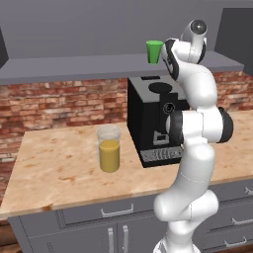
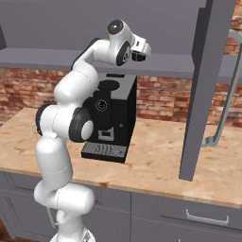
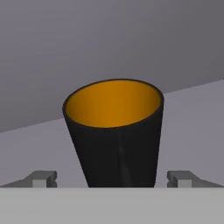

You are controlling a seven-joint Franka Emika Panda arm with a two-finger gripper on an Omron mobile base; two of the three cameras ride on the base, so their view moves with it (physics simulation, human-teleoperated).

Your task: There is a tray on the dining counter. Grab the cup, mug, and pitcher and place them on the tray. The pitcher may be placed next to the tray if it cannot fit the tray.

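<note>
The black mug with its orange inside stands upright on a grey shelf, close in front of the hand. My gripper is open, with one fingertip low on each side of the mug and a gap to its wall. High on the shelf, left of my arm, sits the green cup. The pitcher with orange-yellow liquid stands on the wood-topped counter by the brick wall. My hand reaches up to shelf height. The tray and the dining counter are out of view.
A black coffee machine stands on the counter under the shelf, right beside my arm. A tall grey cabinet door hangs open above the counter on the right. Grey drawers run along the counter front.
</note>
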